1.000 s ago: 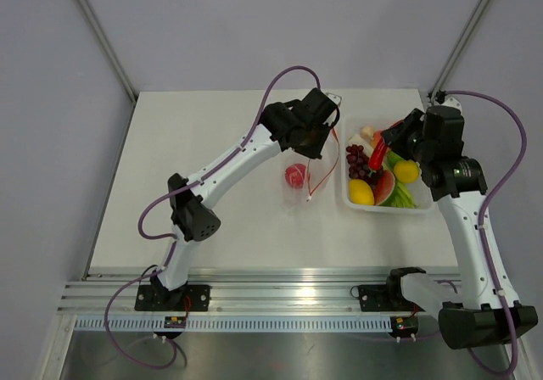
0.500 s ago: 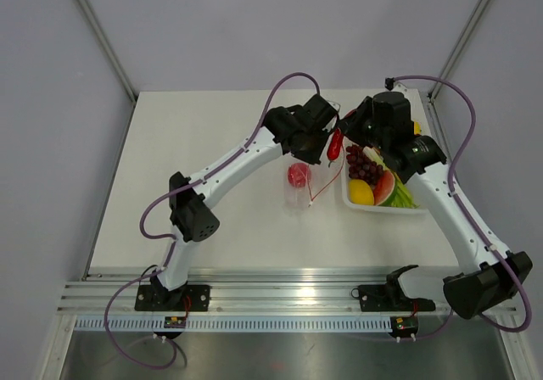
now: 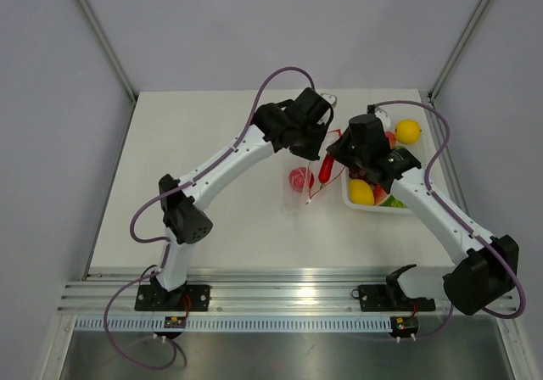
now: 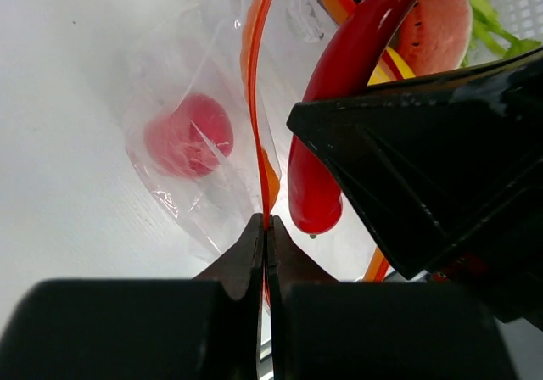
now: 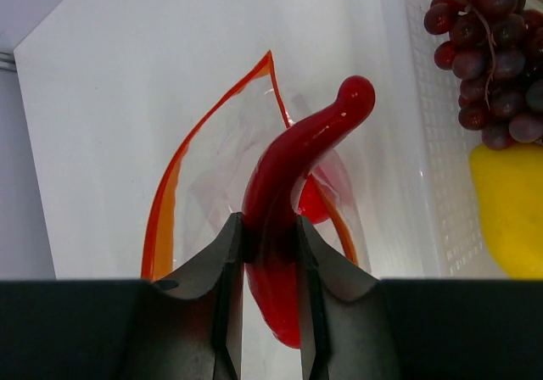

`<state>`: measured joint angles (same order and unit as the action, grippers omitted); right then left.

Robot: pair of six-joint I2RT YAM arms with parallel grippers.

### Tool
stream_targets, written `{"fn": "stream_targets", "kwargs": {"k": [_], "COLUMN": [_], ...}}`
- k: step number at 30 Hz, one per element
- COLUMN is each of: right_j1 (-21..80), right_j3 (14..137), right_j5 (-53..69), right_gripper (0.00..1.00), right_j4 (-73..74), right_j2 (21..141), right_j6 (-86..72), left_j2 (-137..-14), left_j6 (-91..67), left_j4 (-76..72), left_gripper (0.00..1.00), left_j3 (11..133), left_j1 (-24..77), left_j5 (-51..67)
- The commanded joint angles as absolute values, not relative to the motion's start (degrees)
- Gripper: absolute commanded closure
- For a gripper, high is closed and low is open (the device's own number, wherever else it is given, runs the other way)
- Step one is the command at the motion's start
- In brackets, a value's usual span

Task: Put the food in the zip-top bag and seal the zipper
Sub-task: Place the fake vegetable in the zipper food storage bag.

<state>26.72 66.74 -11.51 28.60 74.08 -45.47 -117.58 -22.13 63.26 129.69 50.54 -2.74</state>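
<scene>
**Chili (image 5: 293,155) at bag mouth: insertion step**

Status. Right gripper (image 5: 267,227) is clamped narrow on the thick half of the chili, with the slim curled end pointing away from the fingers. Left gripper (image 4: 265,227) is pinched flat on the zipper (image 4: 253,75), lifting one lip of the zip-top bag (image 4: 182,83) off the table (image 3: 212,142). Bag sits between the two arms, just left of the tray (image 3: 373,209). One red round fruit (image 4: 188,134) is already inside, near the closed end. Grapes (image 5: 488,41), lemon (image 5: 509,202) and other pieces wait in the tray.

Geometry. In the right wrist view the chili lines up with the opening, between the two orange lips. In the left wrist view one rounded end hangs just beside the held lip. Cannot tell whether any part has crossed the mouth.

Doing it well (judgement):
- Hold the pinched lip high and taut so the mouth gapes.
- Lead with the slim end and aim along the bag toward the red fruit.
- Let go only once most of the chili is past the strip, or it may hang up on the zipper.
- Back the fingers out along the entry line so they do not drag the film.

Risk. Only one lip is held and the film is floppy. A sideways push would likely slide or fold the bag rather than fill it.
</scene>
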Motion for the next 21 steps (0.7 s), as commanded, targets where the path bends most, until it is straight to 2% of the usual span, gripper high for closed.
{"fn": "stream_targets", "kwargs": {"k": [1,4,6,7,8,9,10,12,16,21], "right_j1": [28.3,29.5,30.1,30.6,30.8,30.9,30.9,30.8,30.9,29.4], "right_j3": [66.0,65.8,65.7,65.7,65.8,66.2,66.2,67.1,71.0,73.7], "right_j5": [-13.7,-13.8,-13.7,-13.5,-13.3,-13.3,-13.4,-15.4,-20.9,-31.1], "right_gripper": [1.00,0.99,0.94,0.88,0.75,0.50,0.37,0.22,0.19,0.21], "right_j4": [26.6,27.3,27.6,27.9,28.2,29.1,29.5,31.4,36.3,42.1], "right_j2": [71.5,71.3,71.0,70.8,70.7,70.5,70.1,68.5,65.9,63.5], "right_j6": [-46.8,-46.5,-46.4,-46.1,-46.0,-45.8,-45.3,-44.2,-37.8,-32.6], "left_j2": [-113.8,-114.0,-114.2,-114.3,-114.2,-114.3,-114.2,-113.7,-111.6,-110.5], "left_j6": [-23.8,-24.6,-25.1,-25.1,-25.4,-25.5,-25.6,-26.0,-26.6,-26.3], "left_j4": [59.2,58.2,57.8,57.7,57.6,57.3,57.3,56.8,54.1,53.3], "left_gripper": [1.00,1.00,1.00,1.00,1.00,1.00,1.00,1.00,1.00,1.00], "left_j3": [128.7,128.2,128.1,128.1,128.0,127.7,127.6,126.8,121.5,119.8], "left_j1": [49.7,49.4,49.3,49.3,49.3,49.2,49.1,48.8,47.4,46.2], "left_j5": [1.7,3.1,3.2,3.3,3.3,3.4,3.3,2.9,1.9,1.8]}}
